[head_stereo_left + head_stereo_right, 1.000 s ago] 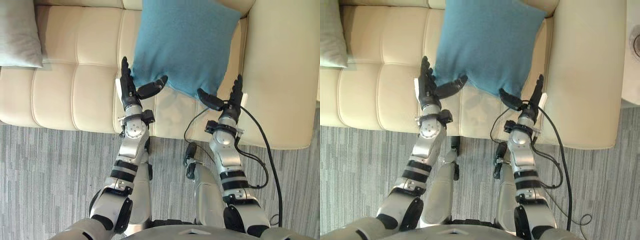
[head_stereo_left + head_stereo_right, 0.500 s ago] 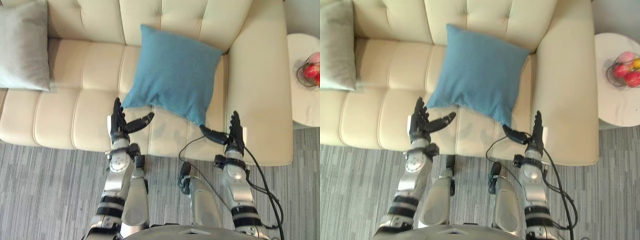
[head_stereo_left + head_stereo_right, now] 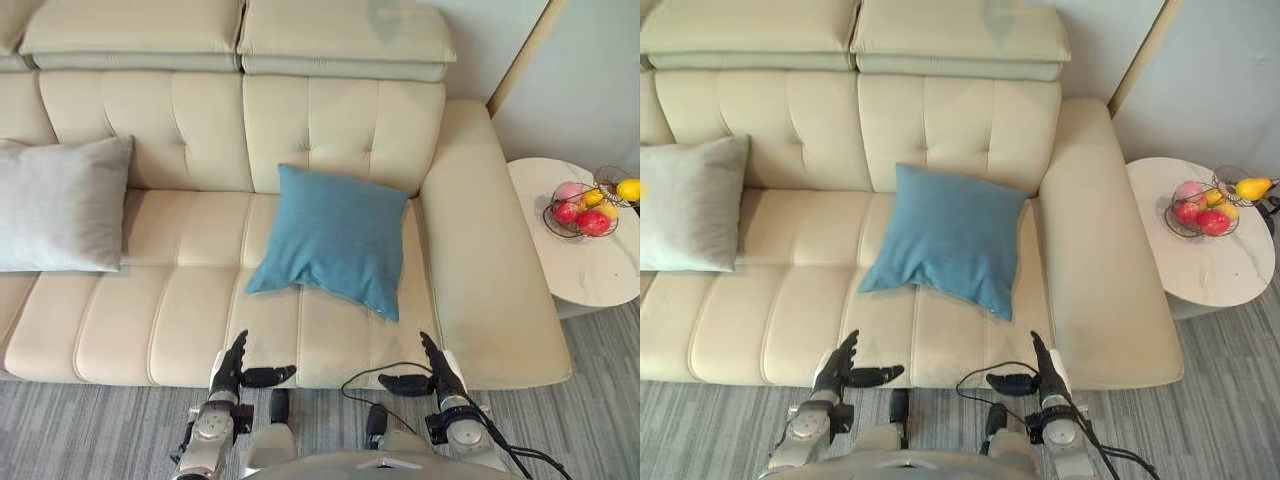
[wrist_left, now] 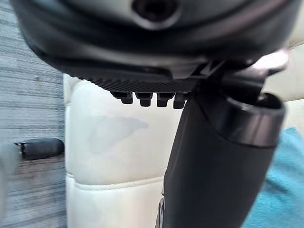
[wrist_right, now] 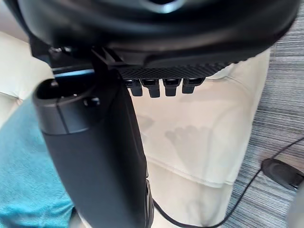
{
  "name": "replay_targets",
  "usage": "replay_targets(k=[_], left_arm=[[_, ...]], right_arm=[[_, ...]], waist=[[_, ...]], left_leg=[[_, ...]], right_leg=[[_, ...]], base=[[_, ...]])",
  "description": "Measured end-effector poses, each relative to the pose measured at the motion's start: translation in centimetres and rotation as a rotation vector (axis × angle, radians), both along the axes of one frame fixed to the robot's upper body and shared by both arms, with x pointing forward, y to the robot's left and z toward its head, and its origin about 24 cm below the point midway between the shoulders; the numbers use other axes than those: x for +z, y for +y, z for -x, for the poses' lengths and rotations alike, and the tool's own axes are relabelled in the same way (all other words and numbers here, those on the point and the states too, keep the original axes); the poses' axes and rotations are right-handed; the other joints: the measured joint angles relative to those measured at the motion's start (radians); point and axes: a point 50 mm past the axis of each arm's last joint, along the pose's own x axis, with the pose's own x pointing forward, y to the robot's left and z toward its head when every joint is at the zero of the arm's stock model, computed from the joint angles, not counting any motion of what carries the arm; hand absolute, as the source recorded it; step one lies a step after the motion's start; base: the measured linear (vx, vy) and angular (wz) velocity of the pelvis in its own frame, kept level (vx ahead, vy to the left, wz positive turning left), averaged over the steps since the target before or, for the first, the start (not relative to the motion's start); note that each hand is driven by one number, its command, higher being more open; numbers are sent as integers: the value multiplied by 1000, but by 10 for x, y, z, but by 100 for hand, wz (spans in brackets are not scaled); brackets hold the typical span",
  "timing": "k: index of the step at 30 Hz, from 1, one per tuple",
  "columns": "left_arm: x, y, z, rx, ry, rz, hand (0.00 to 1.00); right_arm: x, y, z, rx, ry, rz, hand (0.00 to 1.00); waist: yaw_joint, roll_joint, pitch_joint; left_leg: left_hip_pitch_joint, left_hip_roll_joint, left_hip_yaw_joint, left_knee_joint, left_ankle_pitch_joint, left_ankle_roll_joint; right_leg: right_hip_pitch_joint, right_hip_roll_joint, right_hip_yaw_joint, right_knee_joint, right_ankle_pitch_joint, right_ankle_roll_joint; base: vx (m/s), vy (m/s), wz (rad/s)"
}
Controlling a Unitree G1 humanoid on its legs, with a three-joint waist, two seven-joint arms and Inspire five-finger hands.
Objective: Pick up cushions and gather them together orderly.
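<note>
Sofa [image 3: 180,320]: cream, tufted. Grey cushion [image 3: 60,205] leans on the backrest at the left end. Blue cushion [image 3: 333,238] lies tilted on the right seat, well apart from the grey one. Round surface [image 3: 590,270] beside the sofa carries a fruit basket [image 3: 580,205]. Your left hand [image 3: 229,370] and right hand [image 3: 440,374] hover at the seat's front edge, fingers straight, thumbs spread, holding nothing.

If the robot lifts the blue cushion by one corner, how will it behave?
Probably floppy: the blue cushion has soft, pinched corners and slumps against the sofa backrest. Likely light for its size, being plump. Its matte cloth should not slip.
</note>
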Motion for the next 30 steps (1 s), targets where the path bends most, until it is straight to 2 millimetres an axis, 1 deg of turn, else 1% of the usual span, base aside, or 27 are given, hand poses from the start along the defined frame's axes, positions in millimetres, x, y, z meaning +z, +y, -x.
replay_targets(k=[2, 4, 5, 6, 8, 9, 12, 16, 20, 22, 24, 27, 28, 29, 30], left_arm=[[-9, 3, 13, -8, 67, -24, 100], [-13, 4, 21, -3, 102, -25, 100], [-18, 5, 31, -7, 141, -34, 100], [-20, 5, 34, -9, 157, -38, 100], [-22, 7, 38, -11, 179, -48, 100], [-24, 8, 42, -7, 198, -50, 100], [-28, 7, 49, 1, 234, -48, 100], [-30, 7, 52, 21, 253, -54, 100], [-33, 8, 57, 34, 290, -74, 100], [-36, 9, 63, 49, 320, -84, 100], [-36, 10, 65, 53, 328, -85, 100], [-37, 13, 68, 95, 339, -85, 100], [-36, 16, 66, 102, 335, -95, 100], [-33, 19, 57, 107, 311, -105, 100], [-32, 21, 54, 111, 302, -107, 100]], right_arm=[[-12, -3, 14, 19, 88, 25, 100], [-15, -6, 20, 17, 120, 32, 100], [-18, -10, 25, 15, 147, 45, 100], [-19, -12, 28, 12, 160, 48, 100], [-23, -12, 32, 5, 189, 51, 100], [-26, -13, 38, -2, 218, 51, 100], [-31, -18, 49, -29, 276, 63, 100], [-33, -21, 52, -65, 300, 70, 100], [-35, -23, 52, -109, 322, 81, 100], [-36, -23, 54, -147, 333, 74, 100], [-36, -22, 51, -154, 326, 68, 100], [-34, -21, 39, -196, 293, 43, 100], [-32, -17, 28, -225, 264, 22, 100], [-30, -11, 19, -242, 243, 0, 100], [-30, -10, 16, -242, 238, -4, 100]], waist=[[0, -1, -17], [0, -2, -24], [-4, -4, -35], [-4, -5, -41], [-5, -9, -50], [-5, -9, -51], [-5, -2, -61], [-8, 4, -65], [-10, 7, -66], [-11, 6, -66], [-10, 4, -65], [-6, -5, -50], [0, -16, -25], [-1, -28, -2], [-1, -31, 5]], left_leg=[[20, -3, 4, -8, -3, 3], [31, -5, 8, -15, -5, 4], [39, -8, 10, -21, -4, 4], [40, -8, 12, -23, -4, 5], [44, -9, 12, -26, -4, 5], [61, -10, 13, -32, -4, 5], [93, -12, 19, -43, -6, 5], [105, -12, 21, -42, -11, 3], [117, -12, 31, -43, -12, 3], [132, -11, 40, -43, -17, 1], [133, -10, 53, -43, -19, 1], [121, -3, 108, -42, -28, -3], [99, 4, 132, -15, -41, -4], [56, 12, 139, 49, -65, -2], [38, 16, 139, 75, -75, 0]], right_leg=[[20, 0, 7, -26, 14, 3], [31, -1, 13, -39, 19, 4], [41, -2, 16, -55, 28, 8], [41, -2, 17, -56, 29, 8], [44, -2, 18, -59, 30, 8], [63, -1, 18, -67, 31, 9], [95, -2, 20, -84, 32, 11], [108, 0, 22, -89, 32, 11], [114, 1, 32, -89, 32, 11], [123, 1, 44, -89, 32, 11], [116, 2, 56, -89, 33, 10], [64, 8, 115, -75, 46, 5], [22, 12, 146, -41, 46, 4], [-9, 14, 158, -7, 45, 2], [-19, 14, 159, 2, 45, 2]], base=[[-47, 51, -9], [-16, 34, -9], [-6, 39, -6], [5, 40, -5], [0, 0, 0], [44, 13, -1], [51, 18, -4], [45, 12, -2], [16, 19, -8], [-9, 25, -12], [-24, 25, -27], [-48, 35, -56], [-57, 7, -55], [-47, 0, -46], [-89, -16, -21]])
